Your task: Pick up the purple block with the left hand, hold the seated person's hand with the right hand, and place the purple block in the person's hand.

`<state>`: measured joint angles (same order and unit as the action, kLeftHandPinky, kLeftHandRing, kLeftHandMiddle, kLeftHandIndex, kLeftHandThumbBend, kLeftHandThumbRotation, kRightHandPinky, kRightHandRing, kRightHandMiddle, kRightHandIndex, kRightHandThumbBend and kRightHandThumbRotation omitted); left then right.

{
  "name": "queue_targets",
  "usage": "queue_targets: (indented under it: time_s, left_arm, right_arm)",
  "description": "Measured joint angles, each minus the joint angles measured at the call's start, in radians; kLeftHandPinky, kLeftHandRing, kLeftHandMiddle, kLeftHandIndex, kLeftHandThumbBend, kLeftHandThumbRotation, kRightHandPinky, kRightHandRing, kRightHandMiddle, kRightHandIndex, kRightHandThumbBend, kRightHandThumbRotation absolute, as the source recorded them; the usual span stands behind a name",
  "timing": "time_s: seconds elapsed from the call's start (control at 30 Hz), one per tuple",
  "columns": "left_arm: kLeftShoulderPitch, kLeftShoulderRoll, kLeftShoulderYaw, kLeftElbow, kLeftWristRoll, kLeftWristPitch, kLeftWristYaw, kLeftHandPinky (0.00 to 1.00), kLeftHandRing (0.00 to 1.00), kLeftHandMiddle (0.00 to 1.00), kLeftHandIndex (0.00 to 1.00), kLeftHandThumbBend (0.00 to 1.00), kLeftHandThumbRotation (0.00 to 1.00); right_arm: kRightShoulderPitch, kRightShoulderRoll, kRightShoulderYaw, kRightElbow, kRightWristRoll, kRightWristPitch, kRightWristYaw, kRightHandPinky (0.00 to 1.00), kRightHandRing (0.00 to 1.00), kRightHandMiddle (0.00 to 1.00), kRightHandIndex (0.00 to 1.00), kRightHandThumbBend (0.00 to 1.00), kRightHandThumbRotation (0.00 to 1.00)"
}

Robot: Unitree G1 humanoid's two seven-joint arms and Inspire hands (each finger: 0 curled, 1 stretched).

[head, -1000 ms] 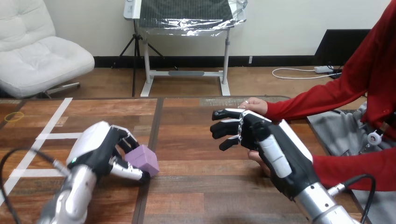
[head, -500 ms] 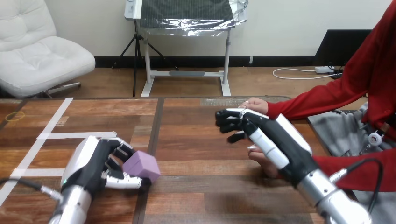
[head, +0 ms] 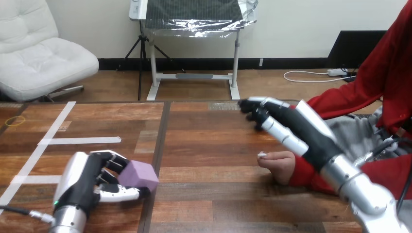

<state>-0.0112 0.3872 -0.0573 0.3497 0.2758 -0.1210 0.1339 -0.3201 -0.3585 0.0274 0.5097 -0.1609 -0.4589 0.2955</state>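
Observation:
The purple block (head: 141,175) is at the lower left, just above or on the wooden table (head: 209,145). My left hand (head: 85,179) is shut on it, with fingers curled over its far side and the thumb along its near side. My right hand (head: 291,124) reaches out at the middle right, above the table. It covers the spot where the person's far hand was, so that hand is hidden and only its red sleeve (head: 335,103) shows. The person's near hand (head: 278,164) rests as a loose fist on the table, below my right forearm and apart from it.
White tape lines (head: 77,141) cross the table's left part. A grey cloth (head: 350,133) lies at the right edge beside the person. A dark seam (head: 163,131) runs down the table's middle.
My left hand has drawn back toward the near edge with the purple block in it. My right hand has moved farther out and to the right, covering the person's far hand.

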Motion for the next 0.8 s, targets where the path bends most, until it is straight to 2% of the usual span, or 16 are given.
queue_targets:
  time_s: [0.23,0.53,0.8]
  left_arm:
    - [0.007,-0.01,0.043,-0.023,-0.014,-0.024,0.023,0.36,0.39,0.42,0.43,0.69,0.0]
    - [0.007,-0.012,0.083,-0.066,-0.032,-0.055,0.045,0.35,0.39,0.42,0.43,0.69,0.0]
    - [0.004,-0.016,0.104,-0.093,-0.034,-0.088,0.062,0.35,0.39,0.41,0.43,0.69,0.0]
  right_arm:
    - [-0.062,-0.032,0.0,0.059,-0.013,-0.027,-0.03,0.7,0.79,0.8,0.79,0.55,0.95]
    - [-0.144,-0.066,0.0,0.145,-0.054,-0.07,-0.085,0.68,0.78,0.8,0.79,0.61,0.95]
    - [-0.206,-0.095,0.0,0.212,-0.087,-0.086,-0.116,0.66,0.78,0.81,0.8,0.64,0.88]
